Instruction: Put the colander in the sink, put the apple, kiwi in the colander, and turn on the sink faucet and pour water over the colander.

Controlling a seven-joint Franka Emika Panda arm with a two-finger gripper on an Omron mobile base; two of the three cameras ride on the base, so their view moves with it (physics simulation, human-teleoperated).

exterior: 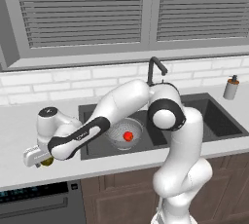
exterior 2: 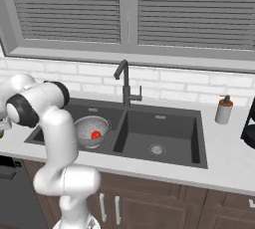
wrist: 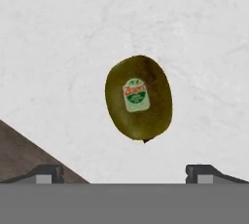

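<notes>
Silver colander sits in the left basin of the dark sink at the centre of the left base view, the red apple inside it. At the lower left the arm reaches over the pale counter, its gripper low above the kiwi; the faucet rises behind the sink.

From the right base view, colander and apple lie left of centre, the faucet above the divider, a soap dispenser at right.

Hand view: the kiwi lies centred on the counter, jaws spread wide, touching nothing.
</notes>
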